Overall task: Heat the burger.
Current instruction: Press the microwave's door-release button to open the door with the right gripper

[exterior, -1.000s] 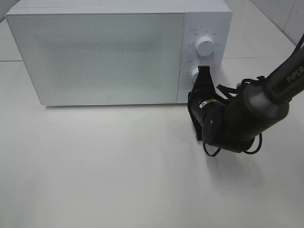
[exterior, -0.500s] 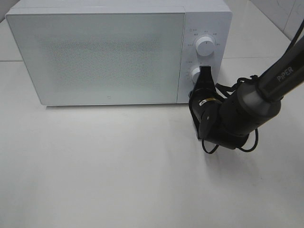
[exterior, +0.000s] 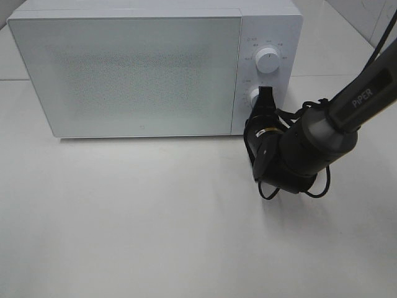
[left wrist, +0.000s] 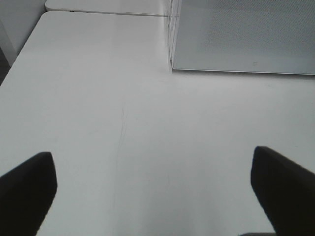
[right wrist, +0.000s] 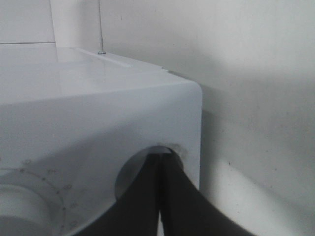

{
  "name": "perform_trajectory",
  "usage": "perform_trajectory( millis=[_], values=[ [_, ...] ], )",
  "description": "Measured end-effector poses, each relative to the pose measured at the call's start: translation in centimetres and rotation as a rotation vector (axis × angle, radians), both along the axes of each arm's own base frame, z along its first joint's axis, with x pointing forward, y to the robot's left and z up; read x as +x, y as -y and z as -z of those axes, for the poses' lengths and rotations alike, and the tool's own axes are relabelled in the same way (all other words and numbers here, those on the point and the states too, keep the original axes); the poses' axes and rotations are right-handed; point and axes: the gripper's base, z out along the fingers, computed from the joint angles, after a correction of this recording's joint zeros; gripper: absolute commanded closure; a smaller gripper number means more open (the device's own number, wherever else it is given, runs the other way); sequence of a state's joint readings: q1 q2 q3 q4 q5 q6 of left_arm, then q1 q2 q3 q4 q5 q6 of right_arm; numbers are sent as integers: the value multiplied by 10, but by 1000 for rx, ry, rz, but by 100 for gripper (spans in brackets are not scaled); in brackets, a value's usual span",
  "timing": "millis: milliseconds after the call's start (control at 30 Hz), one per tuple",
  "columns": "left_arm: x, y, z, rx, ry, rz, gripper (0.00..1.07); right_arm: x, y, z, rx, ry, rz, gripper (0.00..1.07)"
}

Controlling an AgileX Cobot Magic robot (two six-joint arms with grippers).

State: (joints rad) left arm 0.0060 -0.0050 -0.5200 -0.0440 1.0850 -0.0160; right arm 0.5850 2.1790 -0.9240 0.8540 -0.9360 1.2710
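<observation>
Left gripper [left wrist: 153, 189] hangs over the bare table [exterior: 155, 223] in front of the microwave's left corner, jaws spread as wide as they go and holding nothing. The microwave [exterior: 142, 74] has its frosted door closed, so the burger cannot be seen; it is probably inside, since it appears nowhere on the table. On the microwave's control panel to the right of the door sit the upper knob [exterior: 268, 60] and the lower knob [exterior: 252, 96]. The right gripper [exterior: 265, 94] points at the round button below the lower knob with its jaws pressed together, gripping nothing; whether the tips touch the button is unclear.

The step in hand looks like opening the door. It would go best with light, steady pressure on the button, so that the microwave does not slide.

Count: one microwave, two knobs, two grippers, no burger in view.
</observation>
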Motion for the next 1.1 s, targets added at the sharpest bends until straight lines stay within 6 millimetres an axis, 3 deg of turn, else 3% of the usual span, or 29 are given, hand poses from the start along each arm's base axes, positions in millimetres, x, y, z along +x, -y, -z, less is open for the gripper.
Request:
perform_trajectory(
  millis=[1100],
  values=[
    [0,0,0,0,0,0,7,11,-13,1,-18,3,74,107]
  ],
)
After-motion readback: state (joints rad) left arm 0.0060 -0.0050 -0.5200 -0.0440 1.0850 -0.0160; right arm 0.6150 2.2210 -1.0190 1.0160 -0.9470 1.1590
